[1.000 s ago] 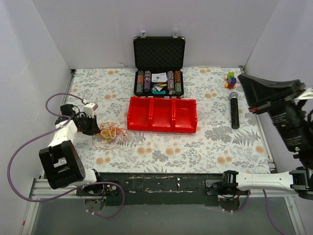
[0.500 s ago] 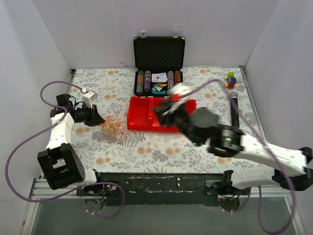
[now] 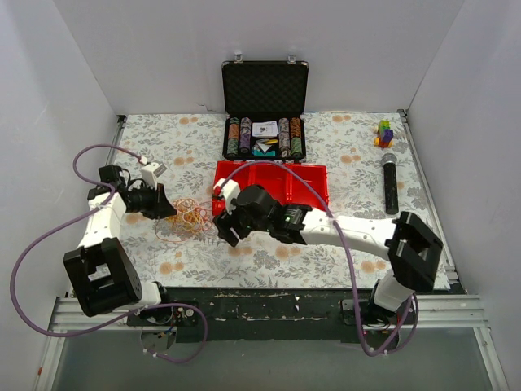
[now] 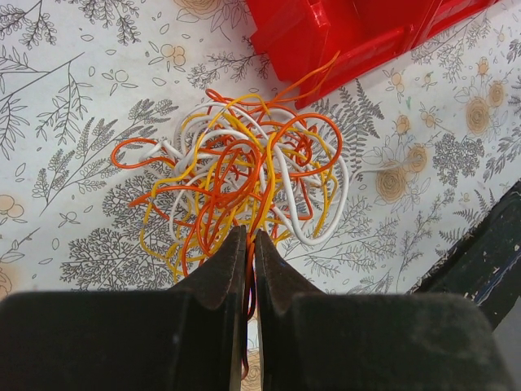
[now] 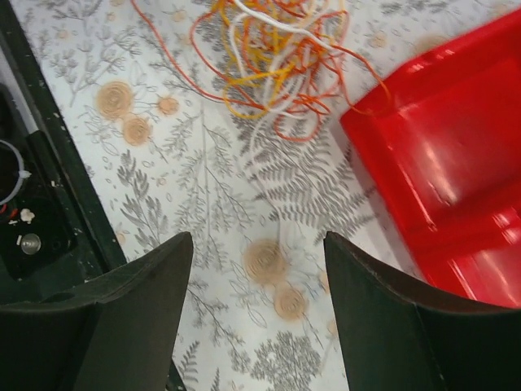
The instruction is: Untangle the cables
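The cables (image 3: 189, 218) are a palm-sized tangle of thin orange, yellow, red and white wires lying on the floral cloth, left of the red tray (image 3: 269, 189). My left gripper (image 3: 167, 210) sits at the tangle's left edge. In the left wrist view the left gripper (image 4: 248, 236) is shut on an orange-red strand that leads out of the cables (image 4: 244, 171). My right gripper (image 3: 224, 228) hovers just right of the tangle. In the right wrist view the right gripper (image 5: 256, 244) is open over bare cloth, with the cables (image 5: 277, 49) ahead of it.
The red tray (image 5: 456, 163) lies close to the right of the tangle, its corner almost touching the wires (image 4: 350, 32). An open case of poker chips (image 3: 264, 106) stands behind it. A microphone (image 3: 391, 183) and toy blocks (image 3: 383, 132) lie far right. The table's black front edge (image 5: 41, 163) is near.
My right arm swung in from the far right to just beside the tangle and its jaws opened. My left gripper shifted slightly, still shut on the strand.
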